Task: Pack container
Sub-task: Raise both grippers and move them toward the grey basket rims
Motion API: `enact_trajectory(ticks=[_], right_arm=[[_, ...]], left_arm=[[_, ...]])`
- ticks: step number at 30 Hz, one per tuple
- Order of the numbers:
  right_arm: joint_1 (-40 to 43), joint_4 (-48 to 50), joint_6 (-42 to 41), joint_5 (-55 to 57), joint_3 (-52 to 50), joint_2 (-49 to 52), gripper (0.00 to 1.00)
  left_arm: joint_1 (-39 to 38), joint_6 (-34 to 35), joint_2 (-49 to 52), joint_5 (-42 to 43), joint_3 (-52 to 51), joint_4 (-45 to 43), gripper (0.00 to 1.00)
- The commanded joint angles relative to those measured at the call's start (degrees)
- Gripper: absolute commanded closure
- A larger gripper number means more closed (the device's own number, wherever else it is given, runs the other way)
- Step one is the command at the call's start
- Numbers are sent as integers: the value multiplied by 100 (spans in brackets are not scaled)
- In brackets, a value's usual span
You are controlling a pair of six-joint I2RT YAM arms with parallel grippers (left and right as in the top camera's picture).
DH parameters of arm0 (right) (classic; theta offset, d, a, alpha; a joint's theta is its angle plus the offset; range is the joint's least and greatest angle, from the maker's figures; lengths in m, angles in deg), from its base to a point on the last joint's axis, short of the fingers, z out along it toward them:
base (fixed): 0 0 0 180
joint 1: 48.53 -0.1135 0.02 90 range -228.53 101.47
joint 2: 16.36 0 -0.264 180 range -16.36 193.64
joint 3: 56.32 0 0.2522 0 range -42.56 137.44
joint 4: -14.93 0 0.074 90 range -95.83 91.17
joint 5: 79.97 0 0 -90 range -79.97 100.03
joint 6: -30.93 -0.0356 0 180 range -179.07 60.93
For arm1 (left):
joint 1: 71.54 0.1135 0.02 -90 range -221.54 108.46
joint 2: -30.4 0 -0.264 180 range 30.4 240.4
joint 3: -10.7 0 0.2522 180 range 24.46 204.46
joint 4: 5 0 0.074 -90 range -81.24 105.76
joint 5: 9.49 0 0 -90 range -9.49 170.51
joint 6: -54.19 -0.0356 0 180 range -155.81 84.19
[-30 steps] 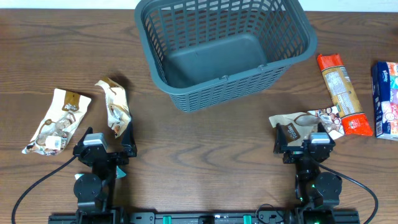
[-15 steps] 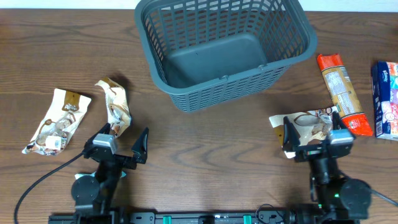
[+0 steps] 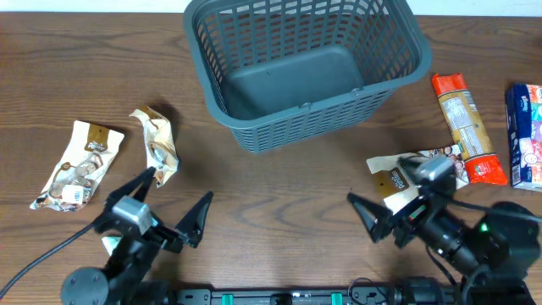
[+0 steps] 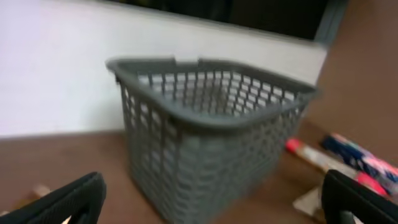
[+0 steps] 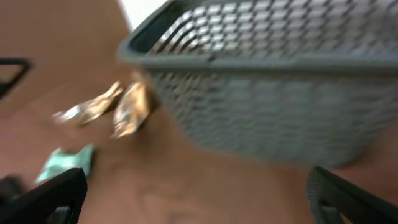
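While nothing is packed yet | large grey-blue lattice plastic basket (image 3: pixel 322 114): far centre, empty | left gripper (image 3: pixel 172 199), right gripper (image 3: pixel 385 203): spread wide, holding nothing | advice: centre each over its nearest packet, crumpled cream packet (image 3: pixel 157 144) left, flat cream pouch (image 3: pixel 383 163) right, pinch across the narrow width

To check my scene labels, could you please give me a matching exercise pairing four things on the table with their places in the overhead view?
Things:
1. container
2. orange packet
3. blue-and-white packet
4. flat cream packet

Places:
A. far left
B. right edge
C. top middle
D. between the container and the blue-and-white packet

Pairs: 1-C, 2-D, 3-B, 4-A
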Motion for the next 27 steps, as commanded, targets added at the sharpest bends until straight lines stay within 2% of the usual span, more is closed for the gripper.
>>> enact_trajectory(ticks=[1, 5, 8, 11, 13, 15, 19, 21, 23, 27], right_arm=[[-42, 81, -85, -612, 37, 114, 1], [-42, 505, -719, -173, 498, 219, 1], [-42, 131, -914, 898, 1427, 566, 1], [-42, -994, -1049, 2079, 2949, 1467, 1], [-39, -1727, -1051, 2382, 3910, 2124, 1], [-42, -2647, -1043, 2448, 5268, 3047, 1], [-42, -4116, -1038, 2406, 7698, 4540, 1], [-42, -4760, -859, 2098, 8894, 5178, 1], [-42, -5276, -669, 1547, 9809, 5617, 1], [-46, -5366, -654, 1182, 10288, 5812, 1]], left_arm=[[24, 24, 24, 555, 20, -37, 1], [24, 28, 33, 717, 33, -4, 1], [24, 50, 181, 1088, 205, 168, 1], [24, 129, 520, 1080, 719, 1217, 1], [24, -46, 767, 817, 1099, 2098, 1], [24, -251, 1130, 98, 1644, 3206, 1], [24, -302, 1716, -581, 2503, 4205, 1], [24, -295, 1952, -369, 2839, 4385, 1], [24, -245, 2063, 181, 2935, 4389, 1], [24, -232, 2081, 715, 2900, 4555, 1]])
